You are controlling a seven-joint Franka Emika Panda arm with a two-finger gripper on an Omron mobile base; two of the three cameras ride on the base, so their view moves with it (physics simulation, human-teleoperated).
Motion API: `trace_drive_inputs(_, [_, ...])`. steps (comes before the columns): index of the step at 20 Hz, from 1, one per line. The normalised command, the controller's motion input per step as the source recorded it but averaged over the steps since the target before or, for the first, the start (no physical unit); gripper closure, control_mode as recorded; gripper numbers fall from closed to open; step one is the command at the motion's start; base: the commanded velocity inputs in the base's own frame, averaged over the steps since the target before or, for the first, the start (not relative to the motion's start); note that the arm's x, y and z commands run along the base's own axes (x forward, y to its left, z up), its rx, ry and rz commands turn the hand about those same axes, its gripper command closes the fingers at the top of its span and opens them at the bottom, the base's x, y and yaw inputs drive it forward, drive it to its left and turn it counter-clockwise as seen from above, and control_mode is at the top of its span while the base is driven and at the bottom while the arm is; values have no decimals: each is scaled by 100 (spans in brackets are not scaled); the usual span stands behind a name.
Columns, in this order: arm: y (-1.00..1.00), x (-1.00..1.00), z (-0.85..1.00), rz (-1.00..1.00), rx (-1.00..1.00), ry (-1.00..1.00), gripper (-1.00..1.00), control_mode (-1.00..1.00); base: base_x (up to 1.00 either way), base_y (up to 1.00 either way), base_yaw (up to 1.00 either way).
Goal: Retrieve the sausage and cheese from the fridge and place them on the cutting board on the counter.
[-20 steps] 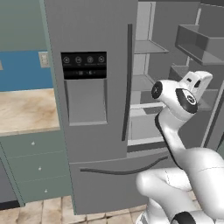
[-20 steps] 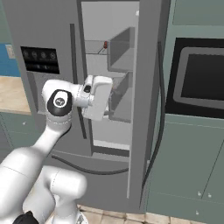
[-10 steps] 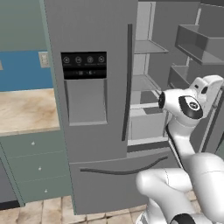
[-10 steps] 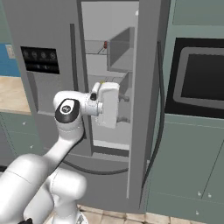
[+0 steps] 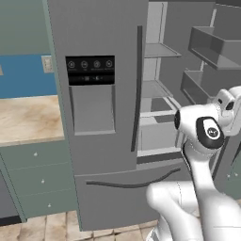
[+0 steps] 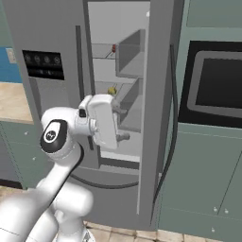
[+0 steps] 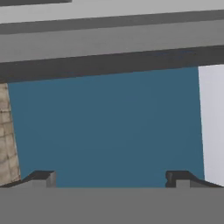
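The fridge [image 6: 52, 38] has its right door [image 6: 158, 104] swung open, and its grey shelves [image 5: 157, 49] show. A small dark red sausage [image 6: 114, 47] lies on an upper shelf. On the shelf below it sits a pale yellow cheese [image 6: 112, 90]. My gripper [image 6: 121, 124] hovers in front of the opening, below the cheese shelf, and touches nothing. Its fingertips [image 7: 41, 177] stand far apart in the hand view, so the gripper [image 7: 110, 178] is open and empty. The beige counter [image 5: 23, 117] lies left of the fridge. The cutting board is out of view.
The closed left fridge door [image 5: 94, 103] carries a black dispenser panel [image 5: 90, 70] and a dark bar handle [image 5: 139, 84]. Door bins [image 5: 212, 47] jut from the open door. A built-in oven [image 6: 212, 85] sits in teal cabinets to the right. Teal drawers [image 5: 37, 179] stand under the counter.
My hand has dropped lower and swung to the right, closer to the open side of the fridge. The fingers stayed wide apart.
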Motion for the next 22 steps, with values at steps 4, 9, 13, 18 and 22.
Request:
trace_drive_inputs(4, [47, -5, 84, 0, 12, -5, -100, -100, 0, 0, 0])
trace_drive_inputs(9, [82, 0, 25, 0, 19, -3, -100, -100, 0, 0, 0])
trace_drive_inputs(13, [88, 15, 0, 0, 32, -2, -100, -100, 0, 0, 0])
trace_drive_inputs(18, [86, 15, 0, 0, 38, -12, -100, -100, 0, 0, 0])
trace_drive_inputs(22, [79, 9, 7, 0, 44, -21, -100, -100, 0, 0, 0])
